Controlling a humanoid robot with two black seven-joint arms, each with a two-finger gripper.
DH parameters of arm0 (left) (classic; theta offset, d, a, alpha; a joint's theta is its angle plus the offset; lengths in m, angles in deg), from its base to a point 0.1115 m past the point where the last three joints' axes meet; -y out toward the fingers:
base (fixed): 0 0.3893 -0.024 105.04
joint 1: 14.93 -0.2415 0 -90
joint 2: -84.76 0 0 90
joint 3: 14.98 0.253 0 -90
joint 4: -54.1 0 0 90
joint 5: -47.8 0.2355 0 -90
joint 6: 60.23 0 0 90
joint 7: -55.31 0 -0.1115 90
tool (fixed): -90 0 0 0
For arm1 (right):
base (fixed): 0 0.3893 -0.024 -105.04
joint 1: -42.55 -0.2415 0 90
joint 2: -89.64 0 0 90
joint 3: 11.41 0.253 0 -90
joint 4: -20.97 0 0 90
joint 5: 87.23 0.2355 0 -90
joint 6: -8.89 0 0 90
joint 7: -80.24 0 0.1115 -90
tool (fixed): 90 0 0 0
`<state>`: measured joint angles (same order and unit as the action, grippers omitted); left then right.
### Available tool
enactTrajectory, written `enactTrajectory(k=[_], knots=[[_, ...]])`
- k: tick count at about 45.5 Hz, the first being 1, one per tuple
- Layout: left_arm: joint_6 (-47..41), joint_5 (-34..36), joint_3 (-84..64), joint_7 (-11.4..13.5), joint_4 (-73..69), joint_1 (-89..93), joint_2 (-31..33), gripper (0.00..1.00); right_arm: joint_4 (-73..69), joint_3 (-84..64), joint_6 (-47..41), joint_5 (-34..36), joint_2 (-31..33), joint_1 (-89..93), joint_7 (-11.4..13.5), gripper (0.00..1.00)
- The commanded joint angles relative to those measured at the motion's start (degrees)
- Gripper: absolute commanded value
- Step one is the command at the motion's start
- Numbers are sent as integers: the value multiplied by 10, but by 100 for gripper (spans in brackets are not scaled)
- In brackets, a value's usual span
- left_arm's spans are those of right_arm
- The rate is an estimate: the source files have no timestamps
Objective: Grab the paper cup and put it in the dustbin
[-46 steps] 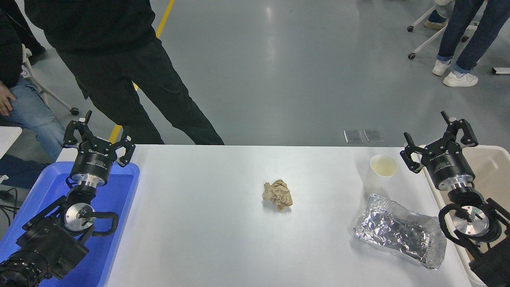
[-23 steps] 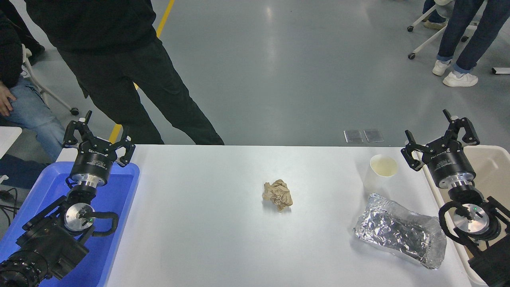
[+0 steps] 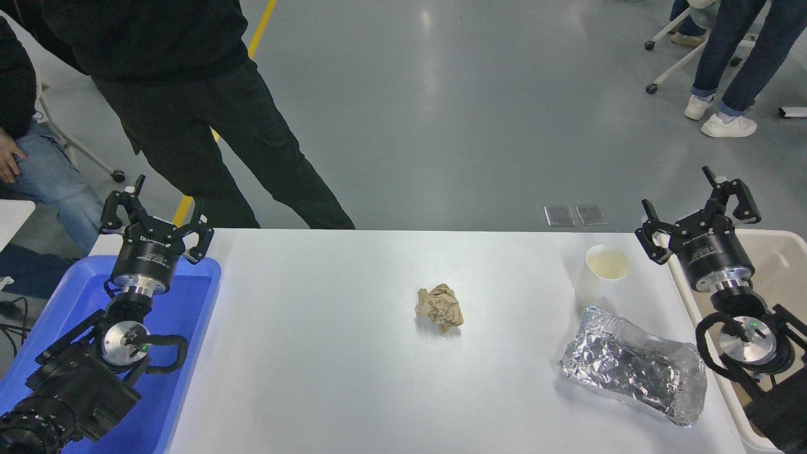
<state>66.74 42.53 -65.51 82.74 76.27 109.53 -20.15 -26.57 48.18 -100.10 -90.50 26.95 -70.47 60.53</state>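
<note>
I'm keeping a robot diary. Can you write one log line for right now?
right gripper: open, above dustbin edge | paper cup: upright on table, untouched | left gripper: open, parked over blue tray

dustbin (image 3: pixel 778 252) seemingly cropped at right edge

Paper cup (image 3: pixel 606 265) stands upright beside right gripper (image 3: pixel 695 209), fingers (image 3: pixel 649 226) spread.

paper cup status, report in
Both grippers open, empty: left gripper parked over blue tray, right gripper beside dustbin. Paper cup upright, untouched. Approach unobstructed.
</note>
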Motion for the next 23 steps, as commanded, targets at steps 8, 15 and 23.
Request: enactTrajectory(k=[8, 15, 23], knots=[[1, 1, 0, -1, 1, 0, 0, 98, -19, -488, -10, 101, 196, -216, 0, 100], [1, 1, 2, -1, 1, 0, 0, 98, -22, -755, -12, 104, 209, -383, 0, 100], [1, 1, 2, -1, 1, 0, 0, 98, -61, -1080, -48, 105, 193, -606, 0, 100]])
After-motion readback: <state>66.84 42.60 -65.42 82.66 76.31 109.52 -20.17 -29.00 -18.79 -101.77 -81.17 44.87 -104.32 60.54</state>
